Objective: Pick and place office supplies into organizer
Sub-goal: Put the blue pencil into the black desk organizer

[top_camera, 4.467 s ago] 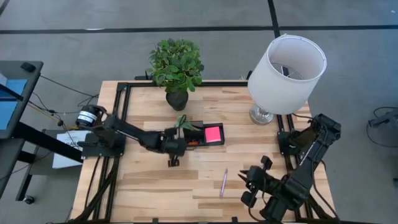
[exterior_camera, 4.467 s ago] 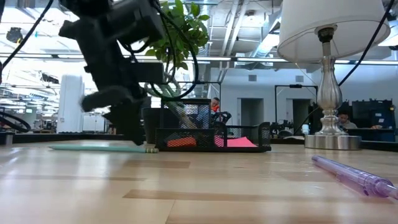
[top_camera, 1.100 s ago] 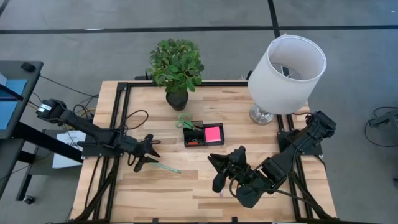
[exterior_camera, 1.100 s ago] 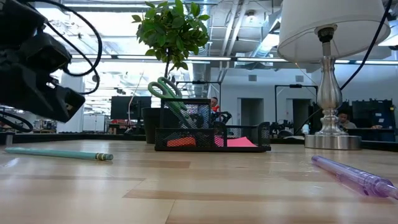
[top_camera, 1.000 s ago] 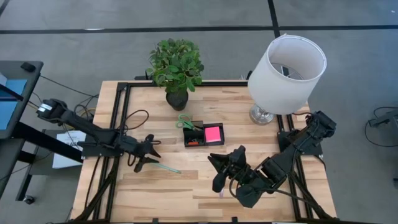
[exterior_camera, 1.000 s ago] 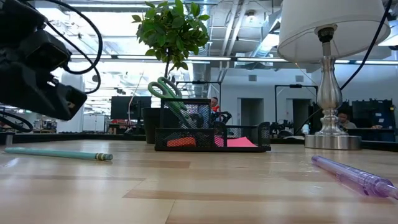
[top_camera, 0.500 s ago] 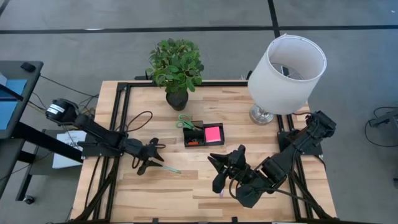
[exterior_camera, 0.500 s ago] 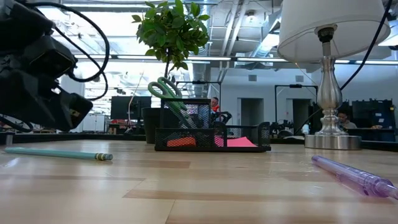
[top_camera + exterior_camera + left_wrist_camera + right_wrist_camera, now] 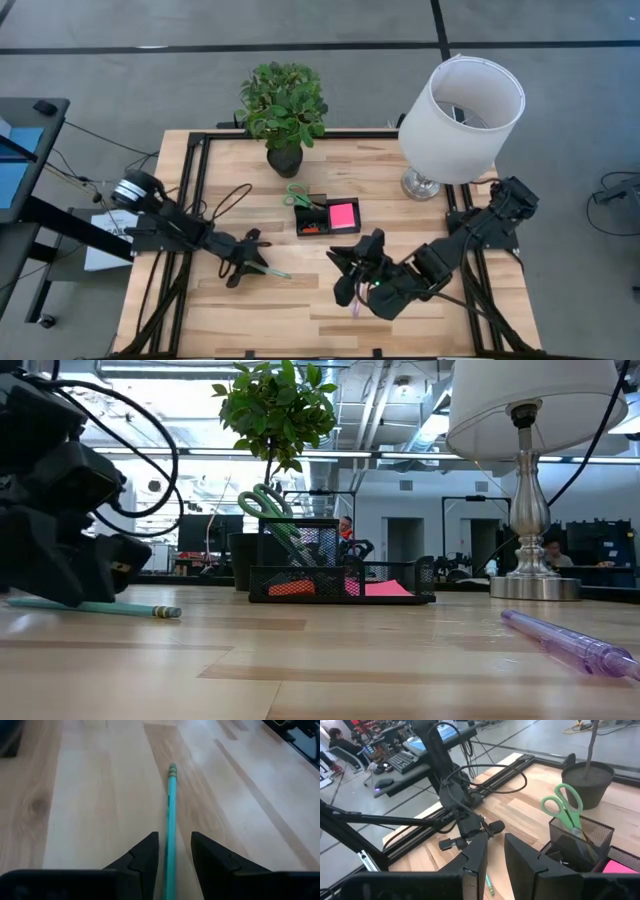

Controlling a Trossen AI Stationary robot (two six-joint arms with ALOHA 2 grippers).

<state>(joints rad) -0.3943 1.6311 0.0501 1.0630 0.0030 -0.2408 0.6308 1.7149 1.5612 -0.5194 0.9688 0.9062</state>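
Left gripper (image 9: 171,851) sits low over the teal pencil (image 9: 171,815) — jaws apart, straddling it, shaft running straight ahead — while right gripper (image 9: 347,282), jaws narrowly parted, waits near the purple pen (image 9: 566,642).

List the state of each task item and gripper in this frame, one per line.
left gripper: open, fingers straddling the teal pencil, not closed on it.
teal pencil: lying flat on the table.
right gripper: empty, above the table.
purple pen: lying on the table, not yet picked.
green-handled scissors: standing in the organizer.
pink sticky-note pad: in the organizer.
organizer: upright on the table.
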